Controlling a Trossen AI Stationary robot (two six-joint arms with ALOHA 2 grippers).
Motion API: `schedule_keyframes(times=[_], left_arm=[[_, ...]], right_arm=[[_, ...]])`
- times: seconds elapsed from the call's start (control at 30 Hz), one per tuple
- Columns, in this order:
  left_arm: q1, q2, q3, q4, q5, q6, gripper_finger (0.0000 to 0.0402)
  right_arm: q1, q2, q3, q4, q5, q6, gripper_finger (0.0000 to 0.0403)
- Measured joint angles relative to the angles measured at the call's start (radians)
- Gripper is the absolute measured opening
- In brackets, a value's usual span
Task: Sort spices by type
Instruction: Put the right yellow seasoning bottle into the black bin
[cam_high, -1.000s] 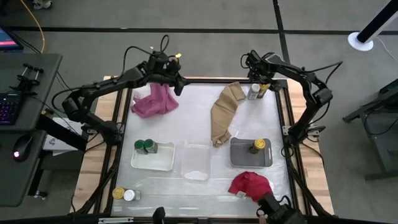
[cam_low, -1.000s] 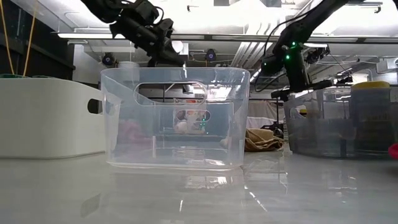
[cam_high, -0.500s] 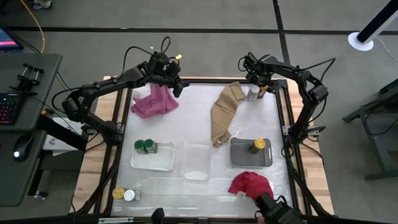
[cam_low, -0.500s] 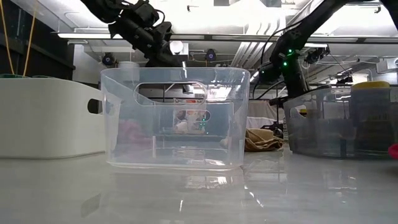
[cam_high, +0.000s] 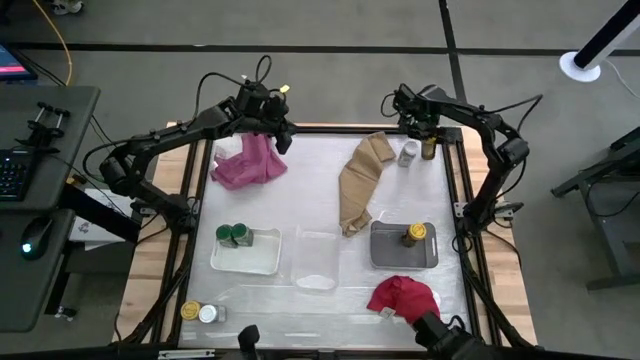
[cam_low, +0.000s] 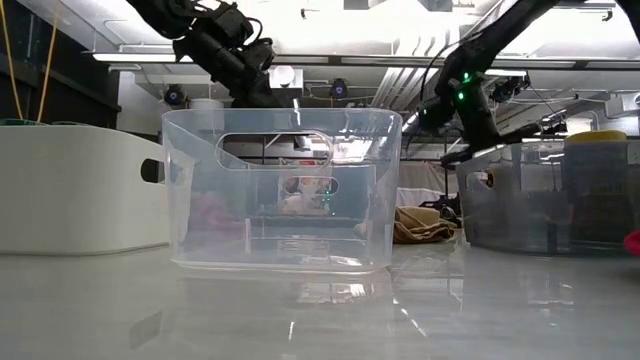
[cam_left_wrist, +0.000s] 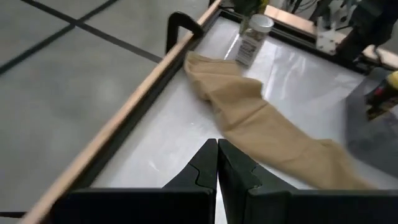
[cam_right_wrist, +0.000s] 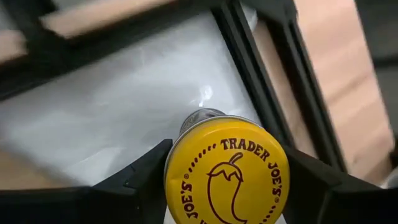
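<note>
**Closing on a yellow-lid jar at the far corner**

Since a moment ago, the right pincer has squeezed in from wide to narrower, and it has slid a bit so the white-lidded jar now shows beside it. The left arm has hardly moved.

My right wrist view shows the yellow-lidded jar sitting right between the two dark fingers. Both fingers look pressed against its lid, so I think I have it. It stands at about 1 o'clock on the table, in the far corner. The white-lidded jar is just beside it, next to the top end of the tan cloth.

What is done, as far as I can see:
- two green-lidded jars sit in the white tray at about 8 o'clock
- one yellow jar sits in the grey tray at about 4 o'clock
- the clear bin at 6 o'clock looks to have no jar in it

What is left, I think: the jar in my pincer, the white-lidded one by it, and the two small jars down at 7 o'clock near the edge.

The left pincer is shut tight, holds nothing, and waits over the pink cloth at 11 o'clock.
</note>
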Motion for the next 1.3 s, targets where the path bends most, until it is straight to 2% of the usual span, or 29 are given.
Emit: schedule_keyframes(times=[0.17, 0.27, 0.37, 0.57, 0.67, 0.77, 0.9, 1.0, 1.1, 1.3], left_arm=[[0.033, -0.001, -0.001, -0.021, 0.009, 0.131, 0.0], [0.047, -0.001, -0.001, -0.043, 0.01, 0.179, 0.0], [0.058, -0.001, -0.009, -0.042, 0.011, 0.193, 0.0], [0.071, -0.001, -0.054, -0.033, 0.011, 0.188, 0.0], [0.07, -0.001, -0.079, -0.032, 0.011, 0.185, 0.0], [0.07, -0.001, -0.088, -0.029, 0.012, 0.185, 0.0], [0.07, -0.001, -0.089, -0.029, 0.013, 0.185, 0.0], [0.07, -0.001, -0.089, -0.021, 0.013, 0.185, 0.0], [0.07, -0.001, -0.089, -0.007, 0.013, 0.185, 0.0], [0.07, -0.001, -0.089, 0.013, 0.013, 0.185, 0.0]], right_arm=[[0.029, -0.092, 0.057, 0.002, 0.056, -0.221, 0.0224], [0.089, -0.172, 0.086, 0.005, 0.048, -0.336, 0.0224], [0.173, -0.259, 0.089, 0.0, -0.035, -0.439, 0.0224], [0.423, -0.394, 0.091, -0.085, -0.342, -0.527, 0.0224], [0.554, -0.429, 0.091, -0.12, -0.365, -0.472, 0.0224], [0.655, -0.435, 0.091, -0.104, -0.378, -0.365, 0.0232], [0.787, -0.413, 0.091, -0.074, -0.474, -0.314, 0.023], [0.875, -0.364, 0.09, -0.077, -0.551, -0.363, 0.0224], [0.942, -0.31, 0.09, -0.084, -0.581, -0.421, 0.0224], [0.985, -0.199, 0.09, -0.094, -0.603, -0.543, 0.0234]])
